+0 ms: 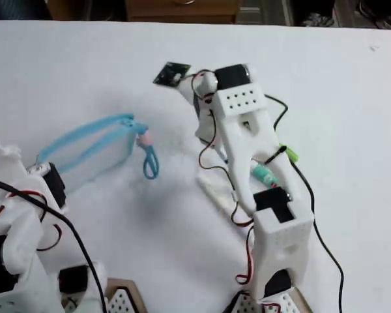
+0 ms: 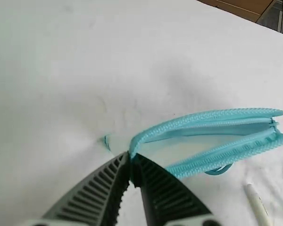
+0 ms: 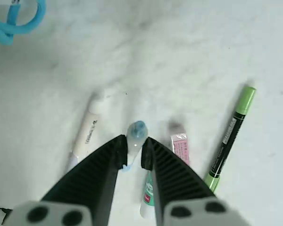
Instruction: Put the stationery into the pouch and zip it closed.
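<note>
A clear pouch [image 1: 94, 156] with a light blue zip lies on the white table, its mouth [image 2: 212, 141] gaping open. My left gripper [image 2: 130, 162] is shut on the pouch's closed end [image 1: 42, 168]. A blue loop pull [image 1: 150, 163] hangs at the other end. My right gripper [image 3: 137, 150] is shut on a clear-white pen with a blue tip [image 3: 137, 132], low over the table. Beside the blue-tipped pen lie a white pen [image 3: 87, 132], a small pink eraser [image 3: 180, 148] and a green marker [image 3: 228, 136].
The right arm [image 1: 247, 130] stretches over the stationery and covers most of it from above; the green marker [image 1: 289, 153] pokes out beside it. Black cables trail along the table. Bare white table lies between the pouch and the pens.
</note>
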`<action>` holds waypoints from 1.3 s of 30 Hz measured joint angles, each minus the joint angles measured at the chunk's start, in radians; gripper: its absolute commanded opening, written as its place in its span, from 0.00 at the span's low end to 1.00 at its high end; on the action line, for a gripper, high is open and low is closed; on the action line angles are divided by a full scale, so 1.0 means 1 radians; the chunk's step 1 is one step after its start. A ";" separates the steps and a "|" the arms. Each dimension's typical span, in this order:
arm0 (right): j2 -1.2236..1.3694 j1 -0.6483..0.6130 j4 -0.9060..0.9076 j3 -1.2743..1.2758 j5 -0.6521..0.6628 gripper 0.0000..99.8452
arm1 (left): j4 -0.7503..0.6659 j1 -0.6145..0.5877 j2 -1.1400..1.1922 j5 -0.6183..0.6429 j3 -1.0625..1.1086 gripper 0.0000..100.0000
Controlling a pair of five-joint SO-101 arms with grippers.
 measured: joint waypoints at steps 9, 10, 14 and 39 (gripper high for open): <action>-0.118 -0.002 0.002 -0.029 -0.054 0.02 | 0.000 0.000 0.000 0.000 0.000 0.02; -0.144 0.000 0.002 -0.052 -0.071 0.02 | 0.000 0.000 0.000 0.000 0.000 0.02; -0.282 0.000 0.002 -0.187 -0.124 0.02 | 0.000 0.000 0.000 0.000 0.000 0.02; -0.623 -0.457 0.003 -0.568 -0.760 0.02 | 0.000 0.000 0.000 0.000 0.000 0.02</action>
